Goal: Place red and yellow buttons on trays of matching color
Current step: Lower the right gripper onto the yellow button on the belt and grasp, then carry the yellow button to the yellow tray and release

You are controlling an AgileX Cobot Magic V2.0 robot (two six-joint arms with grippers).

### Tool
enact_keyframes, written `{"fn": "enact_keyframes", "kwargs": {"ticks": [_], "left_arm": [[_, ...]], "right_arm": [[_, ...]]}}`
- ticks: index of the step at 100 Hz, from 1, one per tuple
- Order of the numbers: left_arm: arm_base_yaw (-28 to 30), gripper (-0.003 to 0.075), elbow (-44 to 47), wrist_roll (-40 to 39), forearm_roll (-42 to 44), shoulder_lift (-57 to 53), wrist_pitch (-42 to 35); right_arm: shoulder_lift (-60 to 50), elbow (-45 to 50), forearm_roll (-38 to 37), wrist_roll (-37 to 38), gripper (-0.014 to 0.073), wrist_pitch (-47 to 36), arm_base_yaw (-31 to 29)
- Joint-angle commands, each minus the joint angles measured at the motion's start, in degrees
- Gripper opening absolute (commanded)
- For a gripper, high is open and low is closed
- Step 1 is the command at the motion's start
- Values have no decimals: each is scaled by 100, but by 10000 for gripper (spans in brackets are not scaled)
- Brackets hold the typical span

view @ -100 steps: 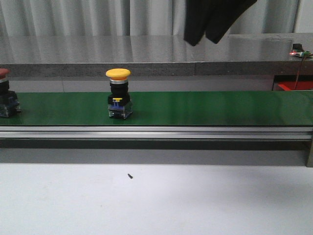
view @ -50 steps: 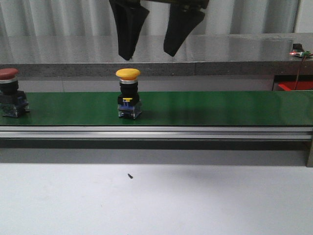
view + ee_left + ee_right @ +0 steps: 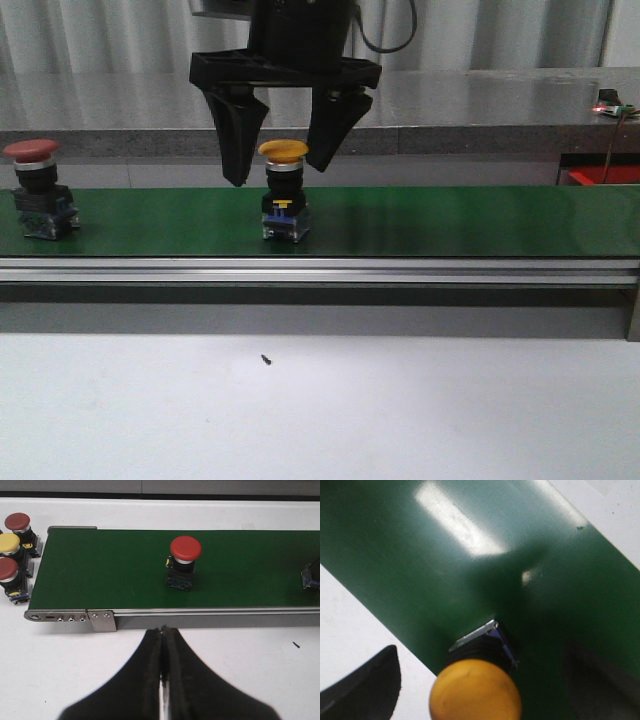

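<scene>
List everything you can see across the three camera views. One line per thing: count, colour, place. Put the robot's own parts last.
yellow button: one, yellow cap on a black body, upright on the belt, between the right pincer's fingers.
red button: one, red cap on a black body, upright on the belt near its left end.
spare buttons: three, two red and one yellow, clustered on the white table just off the belt's end in the left wrist view.
conveyor belt: one, green with a silver rail, across the table.
table: one, white, under the belt.
small dark speck: one, on the table in front of the belt.
right pincer: one, black, open, straddling the yellow button.
left pincer: one, black, shut, over the table beside the belt.
</scene>
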Motion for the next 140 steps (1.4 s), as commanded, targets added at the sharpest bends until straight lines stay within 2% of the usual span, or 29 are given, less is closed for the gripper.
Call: {"fn": "enact_keyframes", "kwargs": {"ticks": [1, 25, 41, 61, 77, 109, 140], "left_arm": [[-34, -20, -139, -17, -49, -22, -421], [-34, -20, -139, -17, -49, -22, -478], [-34, -20, -139, -17, -49, -22, -554], [-34, -20, -139, -17, -49, -22, -570], [-34, -20, -139, -17, -49, -22, -592], [-34, -20, -139, -17, -49, -22, -592], [-34, -20, -139, -17, -49, -22, -592]], "right_arm": [[-322, -196, 14, 9, 581, 383, -50], [-310, -196, 7, 53, 294, 543, -97], [-310, -196, 7, 58, 185, 543, -97], [-508, -196, -24, 58, 183, 543, -103], [-934, -196, -122, 58, 183, 543, -332], [-1616, -159, -132, 82, 183, 549, -1376], [-2011, 261, -238, 82, 183, 549, -2538]]}}
